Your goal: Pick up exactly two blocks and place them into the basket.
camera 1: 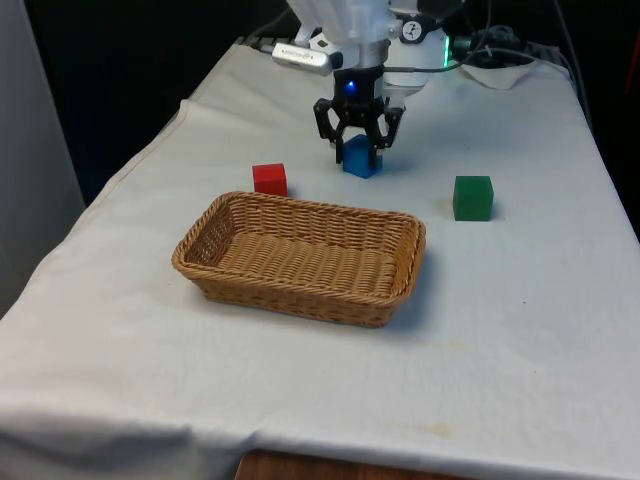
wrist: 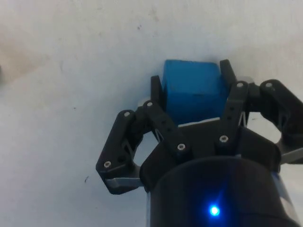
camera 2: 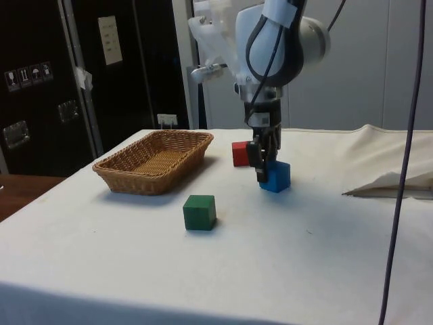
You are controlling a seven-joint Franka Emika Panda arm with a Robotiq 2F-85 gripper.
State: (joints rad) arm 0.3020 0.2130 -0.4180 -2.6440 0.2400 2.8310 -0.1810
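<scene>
Fingers (camera 2: 264,164) around blue block (camera 2: 277,177), near basket (camera 2: 128,177).

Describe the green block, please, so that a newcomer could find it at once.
Start from the wicker basket on the white cloth. Beyond its corner on the front view's right stands the green block, alone. The red block and the blue block, between the hand's fingers, lie farther toward the left.

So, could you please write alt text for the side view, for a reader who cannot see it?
The black gripper is closed around a blue block on the white cloth. A red block sits just behind it, an empty wicker basket stands beside them, and a green block lies nearer the camera.
</scene>
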